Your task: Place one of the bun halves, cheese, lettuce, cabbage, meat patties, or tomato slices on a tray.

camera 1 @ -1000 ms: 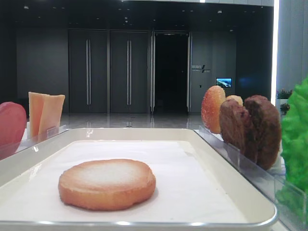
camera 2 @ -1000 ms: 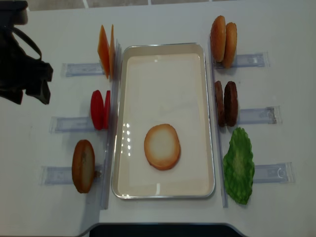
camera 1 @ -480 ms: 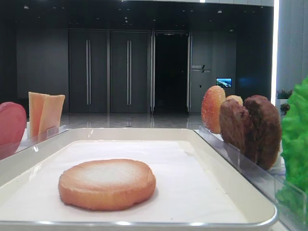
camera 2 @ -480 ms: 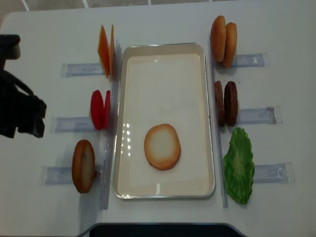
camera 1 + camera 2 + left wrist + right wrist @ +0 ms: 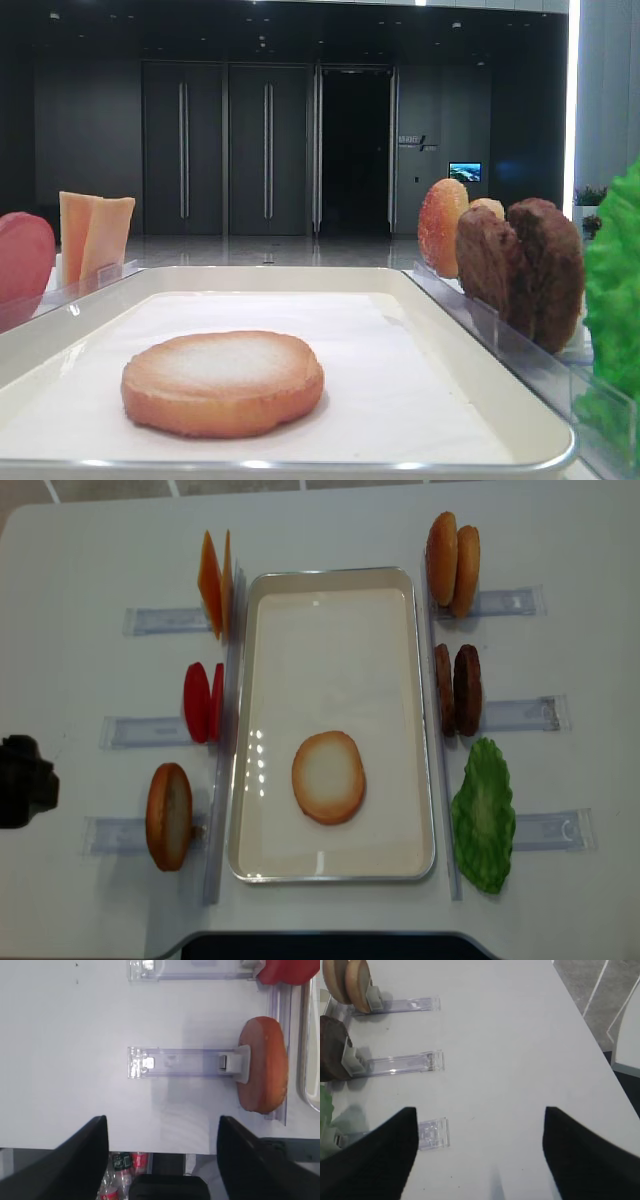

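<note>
Right, starting with the biggest thing: the tray [image 5: 331, 585] sits in the middle of the table [image 5: 90, 550], and one bun half [image 5: 329, 777] already lies flat on its liner, toward the near end. So I judge the placing is done, and the risks are all about getting clear.

My left gripper [image 5: 162, 1152] hangs over the table's near left edge, fingers spread wide with nothing between them. Just ahead of it stands the other bun half [image 5: 263, 1071] upright against its clear holder [image 5: 185, 1062]. If I swing that arm inward rather than straight back, I could tip the bun off its stand or shove the holder against the tray rim.

My right gripper [image 5: 480, 1155] is likewise released and empty, over bare table beside the lettuce [image 5: 484, 815] rack. A careless sweep toward the middle could drag the leaf, or knock the meat patties [image 5: 457, 689] over.

The tomato slices [image 5: 202, 701] and cheese [image 5: 214, 582] stand well apart from either arm, so I worry least about them.
</note>
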{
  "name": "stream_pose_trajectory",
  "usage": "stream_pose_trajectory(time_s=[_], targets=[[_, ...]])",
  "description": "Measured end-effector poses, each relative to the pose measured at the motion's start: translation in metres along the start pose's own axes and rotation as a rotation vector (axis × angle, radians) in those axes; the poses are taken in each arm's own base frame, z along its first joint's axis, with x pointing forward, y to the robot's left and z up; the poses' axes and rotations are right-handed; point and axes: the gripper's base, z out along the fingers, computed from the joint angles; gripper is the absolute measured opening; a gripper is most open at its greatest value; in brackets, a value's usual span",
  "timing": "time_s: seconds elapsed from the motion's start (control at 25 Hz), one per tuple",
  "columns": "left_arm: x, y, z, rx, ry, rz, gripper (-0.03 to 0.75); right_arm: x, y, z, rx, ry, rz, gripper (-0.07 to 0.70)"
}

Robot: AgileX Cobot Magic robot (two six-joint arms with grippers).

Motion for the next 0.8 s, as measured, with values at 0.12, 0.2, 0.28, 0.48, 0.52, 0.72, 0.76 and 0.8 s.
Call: stream_pose_trajectory(time_s=[0.12, 0.2, 0.28, 0.48, 0.52, 0.72, 0.76, 0.8], targets=[[0.017, 0.002, -0.010, 0.018, -0.067, -0.012, 0.517, 0.000, 0.000, 0.000, 0.000, 0.000, 0.000, 0.524], [0.027, 0.002, -0.015, 0.037, -0.103, -0.015, 0.517, 0.000, 0.000, 0.000, 0.000, 0.000, 0.000, 0.524], [0.038, 0.001, -0.016, 0.057, -0.131, -0.019, 0.517, 0.000, 0.000, 0.000, 0.000, 0.000, 0.000, 0.524], [0.064, 0.003, -0.016, 0.075, -0.231, -0.023, 0.517, 0.000, 0.000, 0.000, 0.000, 0.000, 0.000, 0.524], [0.070, 0.003, -0.016, 0.078, -0.253, -0.017, 0.517, 0.000, 0.000, 0.000, 0.000, 0.000, 0.000, 0.524], [0.096, 0.006, -0.021, 0.083, -0.376, 0.021, 0.517, 0.000, 0.000, 0.000, 0.000, 0.000, 0.000, 0.524], [0.099, 0.006, -0.021, 0.083, -0.396, 0.027, 0.517, 0.000, 0.000, 0.000, 0.000, 0.000, 0.000, 0.524], [0.104, 0.007, -0.021, 0.085, -0.419, 0.029, 0.517, 0.000, 0.000, 0.000, 0.000, 0.000, 0.000, 0.524]])
